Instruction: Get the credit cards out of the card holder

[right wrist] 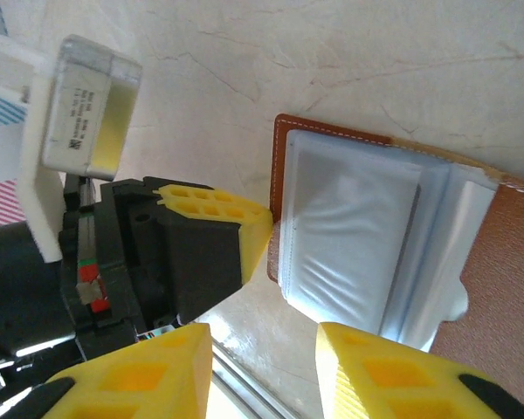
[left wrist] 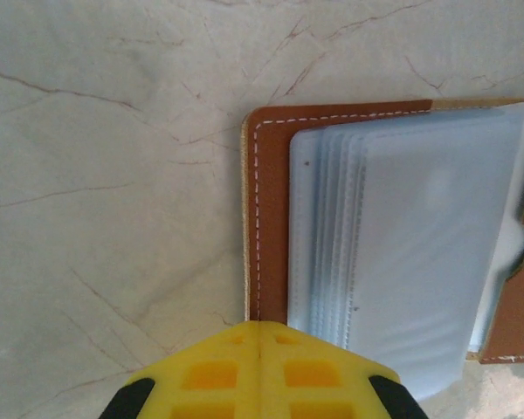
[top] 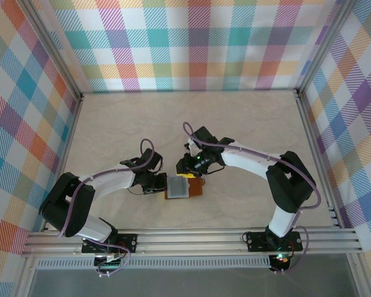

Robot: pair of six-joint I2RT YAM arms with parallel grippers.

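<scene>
Marble table (top: 247,124): left gripper (left wrist: 258,336) closed at holder (left wrist: 266,218) edge, right gripper (right wrist: 262,367) open by sleeves (right wrist: 349,236); tug could drag holder.

I am looking down at a pale marbled worktop (top: 235,124), with plaid walls (top: 191,43) standing round it and metal rails (top: 198,238) running along its near edge.

Your card holder (left wrist: 266,218) is brown leather-look, smooth and matt, with pale stitching along its edge. Its sleeves (left wrist: 419,244) are frosted clear plastic, softly glossy and slightly rippled. The bench (left wrist: 113,175) is smooth, marble-patterned, with a faint sheen. The fingers (right wrist: 140,375) you see are yellow moulded plastic, matt, with pocketed faces. The checked walls (top: 198,43) may be cloth.
</scene>
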